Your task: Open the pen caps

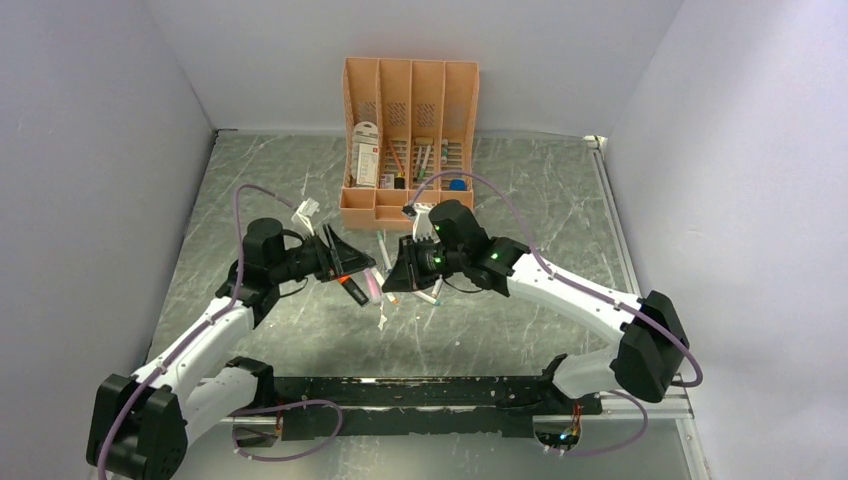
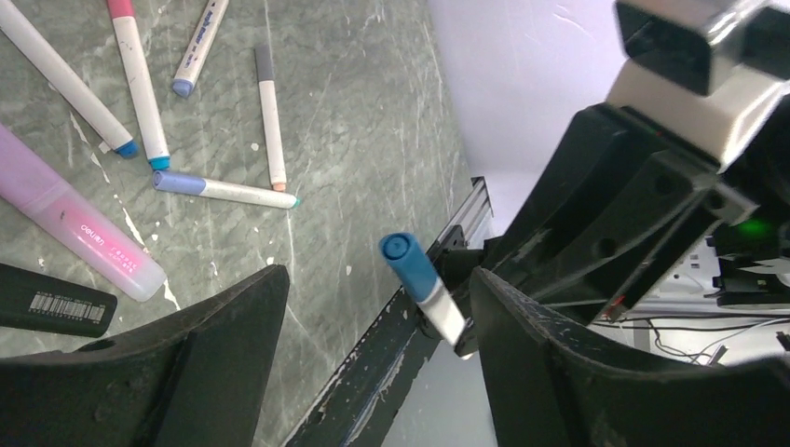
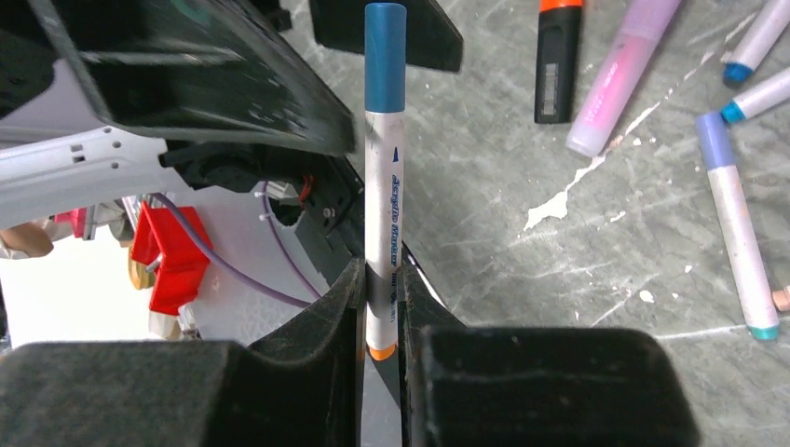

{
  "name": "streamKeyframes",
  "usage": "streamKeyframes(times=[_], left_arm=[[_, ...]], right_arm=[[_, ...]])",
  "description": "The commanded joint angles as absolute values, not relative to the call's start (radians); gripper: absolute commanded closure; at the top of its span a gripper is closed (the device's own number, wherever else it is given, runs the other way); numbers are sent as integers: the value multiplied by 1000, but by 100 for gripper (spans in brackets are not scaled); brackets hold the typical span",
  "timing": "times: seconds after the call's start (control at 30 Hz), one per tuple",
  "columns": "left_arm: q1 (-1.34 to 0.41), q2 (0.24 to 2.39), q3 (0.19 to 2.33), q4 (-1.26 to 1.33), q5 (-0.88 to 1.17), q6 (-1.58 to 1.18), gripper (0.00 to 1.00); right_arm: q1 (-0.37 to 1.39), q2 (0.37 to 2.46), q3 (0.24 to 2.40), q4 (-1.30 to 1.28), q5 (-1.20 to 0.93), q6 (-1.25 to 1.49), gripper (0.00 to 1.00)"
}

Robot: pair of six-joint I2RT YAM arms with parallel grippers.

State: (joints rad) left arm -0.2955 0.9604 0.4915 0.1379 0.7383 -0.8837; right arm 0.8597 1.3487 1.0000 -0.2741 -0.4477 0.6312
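My right gripper (image 3: 380, 279) is shut on the lower barrel of a slim white marker (image 3: 384, 214) and holds it above the table. The marker's blue cap (image 3: 385, 56) points at my left gripper. In the left wrist view the blue cap (image 2: 408, 261) sits between the fingers of my left gripper (image 2: 377, 289), which is open, with a gap on both sides of the cap. In the top view the two grippers meet tip to tip, left (image 1: 362, 270) and right (image 1: 395, 275), at the table's middle.
Loose on the table below lie a pink highlighter (image 3: 619, 79), a black highlighter with an orange cap (image 3: 557, 60) and several white markers with blue and lilac caps (image 2: 140, 93). A peach desk organizer (image 1: 410, 130) stands at the back.
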Motion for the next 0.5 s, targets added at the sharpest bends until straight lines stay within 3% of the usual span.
streamKeyframes(times=[0.0, 0.13, 0.37, 0.47], left_arm=[[-321, 978, 482, 169, 711, -892, 21], [-336, 1003, 480, 180, 701, -899, 31], [-346, 1040, 496, 192, 688, -907, 35], [-350, 1054, 500, 200, 683, -913, 43]], right_arm=[[864, 1362, 1048, -265, -431, 618, 100], [864, 1370, 1037, -249, -441, 623, 100], [865, 1370, 1020, -248, -452, 621, 100], [869, 1370, 1007, -241, -455, 624, 100]])
